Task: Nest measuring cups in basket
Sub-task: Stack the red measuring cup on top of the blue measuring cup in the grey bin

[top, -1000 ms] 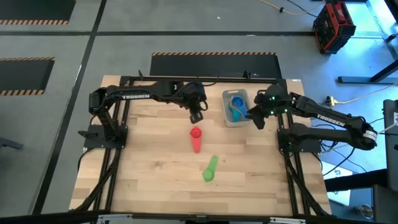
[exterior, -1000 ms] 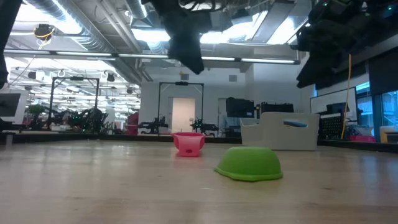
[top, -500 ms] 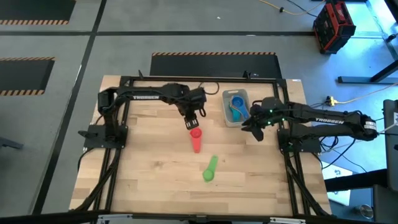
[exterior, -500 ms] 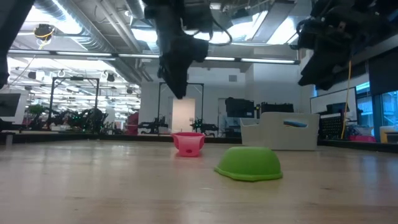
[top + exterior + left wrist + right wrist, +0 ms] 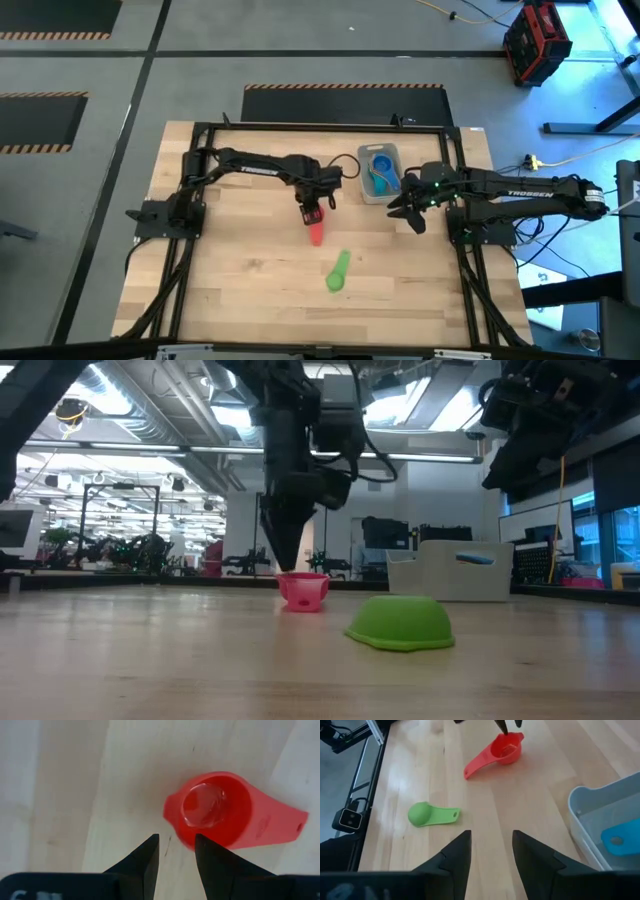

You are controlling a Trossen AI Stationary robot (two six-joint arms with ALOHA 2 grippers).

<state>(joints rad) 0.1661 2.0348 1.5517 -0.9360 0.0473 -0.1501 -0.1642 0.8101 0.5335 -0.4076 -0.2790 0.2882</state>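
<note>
Near the middle of the tabletop [image 5: 250,260] your red measuring cup [image 5: 316,230] stood upright, its round bowl open to the ceiling and its flat handle pointing toward the front edge. You could see a glossy patch in the bottom of the bowl and a small hole at the handle's tip. Your green measuring cup [image 5: 338,271] lay bowl-down, well apart from the red one and nearer the front. At the back right, your basket [image 5: 366,186] of pale translucent plastic held a blue measuring cup [image 5: 381,166] with something teal beside it.

White lettering reading TROSSEN ran along both arms in the overhead view.

Your left claw [image 5: 312,206] hung low right over the far rim of the red cup's bowl, fingers [image 5: 145,862] parted with a narrow gap and nothing between them; whether a tip touched the rim could not be told. Your right claw [image 5: 409,203] waited just beside the basket's near right corner, fingers [image 5: 455,855] likewise apart and holding nothing.
</note>
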